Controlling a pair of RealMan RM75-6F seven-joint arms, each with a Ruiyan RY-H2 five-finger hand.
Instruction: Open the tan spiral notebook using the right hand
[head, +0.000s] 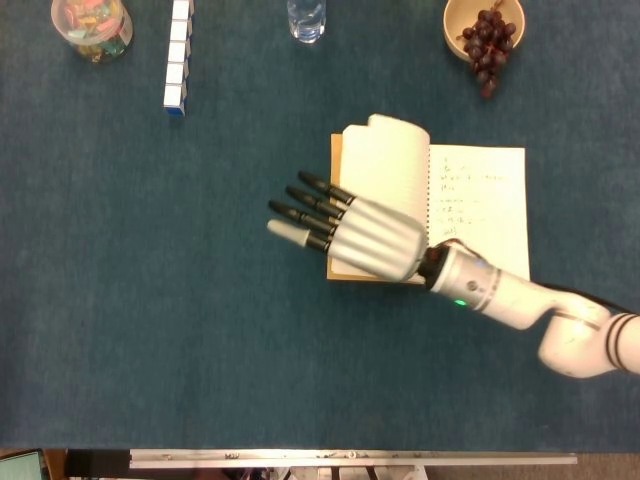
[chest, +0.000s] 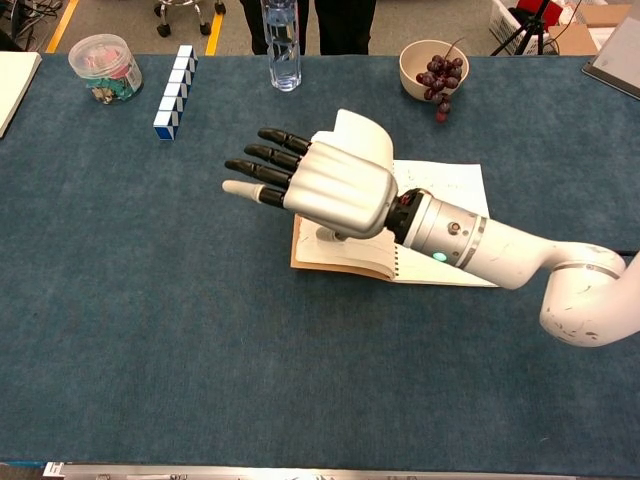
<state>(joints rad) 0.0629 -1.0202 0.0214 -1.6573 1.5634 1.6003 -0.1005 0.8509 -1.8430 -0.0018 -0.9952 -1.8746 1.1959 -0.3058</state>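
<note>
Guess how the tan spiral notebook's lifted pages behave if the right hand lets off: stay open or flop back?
Likely floppy: the tan spiral notebook shows cream pages bowed upward beside the right hand, not lying flat. They may spring back toward the spiral binding, since the curl looks unsupported. The notebook probably slides easily if pushed; it looks thin and light on the blue cloth table.

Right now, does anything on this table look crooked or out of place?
Only slightly: the notebook's left page curls up rather than lying flat, beneath the raised right hand. A grape cluster also droops over its bowl's rim.
</note>
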